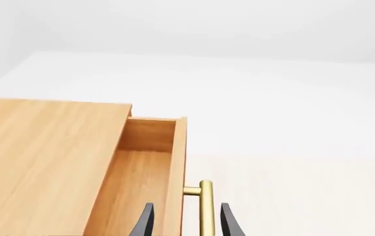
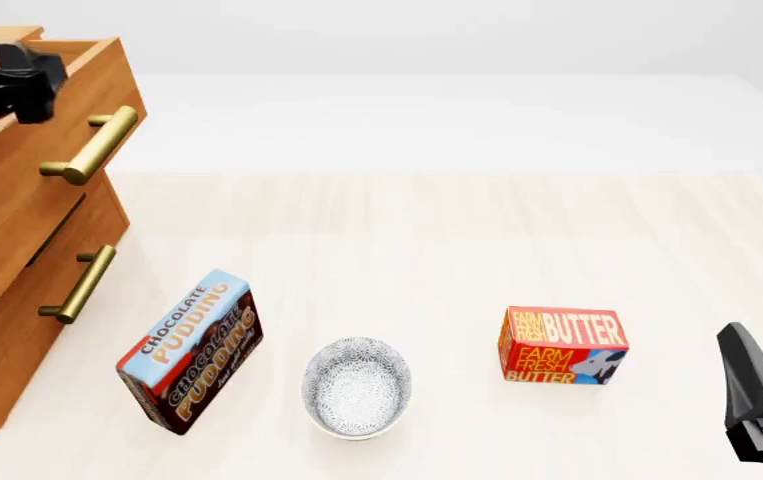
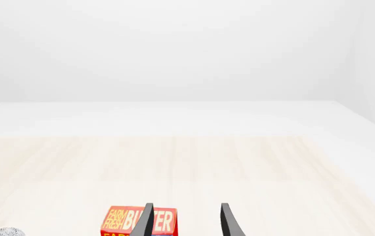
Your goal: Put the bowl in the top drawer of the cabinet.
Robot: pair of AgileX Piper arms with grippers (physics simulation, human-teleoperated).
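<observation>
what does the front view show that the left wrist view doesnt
Only the front view shows the bowl, the pudding box, the butter box, the lower drawer and the right hand.

Only the left wrist view shows the top drawer's bare inside floor and the left hand, open, with its fingers either side of the handle.

Both show the cabinet, its top drawer pulled open, and the table.

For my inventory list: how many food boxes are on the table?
2. The chocolate pudding box stands left of the bowl, near the cabinet; the butter box stands right of it.
</observation>
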